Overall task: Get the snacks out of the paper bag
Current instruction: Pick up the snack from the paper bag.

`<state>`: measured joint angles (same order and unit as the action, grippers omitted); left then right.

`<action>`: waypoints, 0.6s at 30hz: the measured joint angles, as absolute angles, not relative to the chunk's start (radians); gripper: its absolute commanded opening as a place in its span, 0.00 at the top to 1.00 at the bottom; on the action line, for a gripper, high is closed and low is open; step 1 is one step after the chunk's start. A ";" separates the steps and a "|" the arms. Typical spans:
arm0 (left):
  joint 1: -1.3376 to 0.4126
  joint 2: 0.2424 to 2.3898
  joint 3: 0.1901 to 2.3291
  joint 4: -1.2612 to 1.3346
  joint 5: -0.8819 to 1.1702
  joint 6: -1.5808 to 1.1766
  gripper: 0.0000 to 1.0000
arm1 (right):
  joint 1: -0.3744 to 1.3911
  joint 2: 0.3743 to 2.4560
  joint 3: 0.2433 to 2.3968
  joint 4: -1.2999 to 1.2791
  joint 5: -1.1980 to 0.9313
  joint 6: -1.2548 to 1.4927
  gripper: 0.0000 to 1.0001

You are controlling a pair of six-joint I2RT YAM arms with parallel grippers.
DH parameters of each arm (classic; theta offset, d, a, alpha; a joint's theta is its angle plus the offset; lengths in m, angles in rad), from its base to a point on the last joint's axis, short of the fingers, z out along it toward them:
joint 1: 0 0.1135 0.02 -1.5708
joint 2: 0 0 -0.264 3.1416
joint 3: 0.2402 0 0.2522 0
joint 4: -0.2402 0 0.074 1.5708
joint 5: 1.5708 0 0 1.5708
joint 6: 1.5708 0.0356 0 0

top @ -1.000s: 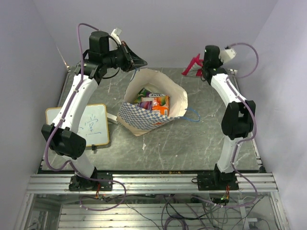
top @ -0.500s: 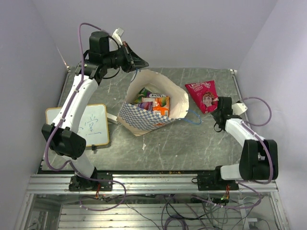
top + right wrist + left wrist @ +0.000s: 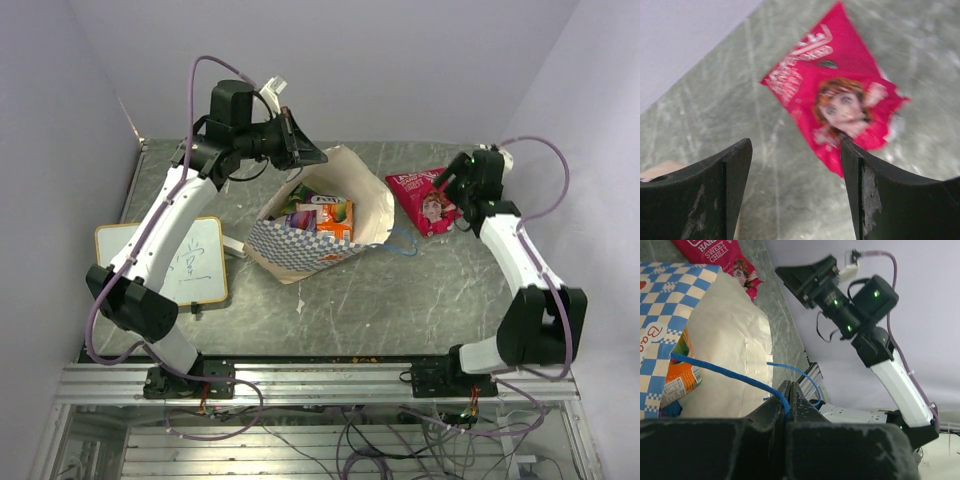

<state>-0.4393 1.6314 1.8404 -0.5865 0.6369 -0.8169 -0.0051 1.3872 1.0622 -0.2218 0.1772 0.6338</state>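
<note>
Two white arms (image 3: 160, 215), black joints (image 3: 130, 303), looping lilac cables (image 3: 215, 58)

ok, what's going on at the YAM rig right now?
The left end effector is shut on the blue cord handle of the paper bag, holding that side up so the mouth gapes. The right end effector hangs open over a magenta-pink packet, which lies flat on the table to the right of the bag. An orange packet and others are inside the bag.

Paper bag (image 3: 285, 245) open, snacks (image 3: 335, 220) inside; pink packet (image 3: 422, 197) flat beside; right hand (image 3: 455, 186) near it; left hand (image 3: 314, 157) at bag rim.
</note>
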 measured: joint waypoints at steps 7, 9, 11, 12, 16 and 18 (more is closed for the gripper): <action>-0.476 1.621 1.843 -0.598 0.596 -0.807 0.93 | 0.025 1.654 1.350 -0.229 -0.122 0.608 0.25; -0.496 1.621 1.843 -0.597 0.586 -0.807 0.93 | 0.063 1.663 1.385 -0.253 -0.168 0.602 0.24; -0.526 1.621 1.843 -0.591 0.575 -0.808 0.93 | 0.105 1.642 1.402 -0.273 -0.204 0.597 0.24; -0.545 1.621 1.843 -0.587 0.567 -0.808 0.93 | 0.125 1.620 1.402 -0.284 -0.224 0.596 0.24; -0.604 1.621 1.842 -0.550 0.545 -0.813 0.93 | 0.142 1.490 1.361 -0.325 -0.276 0.587 0.24; -0.623 1.621 1.842 -0.521 0.538 -0.819 0.93 | 0.136 1.422 1.312 -0.341 -0.292 0.569 0.21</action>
<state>-0.6231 1.6207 1.8423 -0.5209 0.5381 -0.8192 0.1356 1.4223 1.3125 -0.3408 -0.2924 0.5694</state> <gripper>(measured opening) 0.075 0.760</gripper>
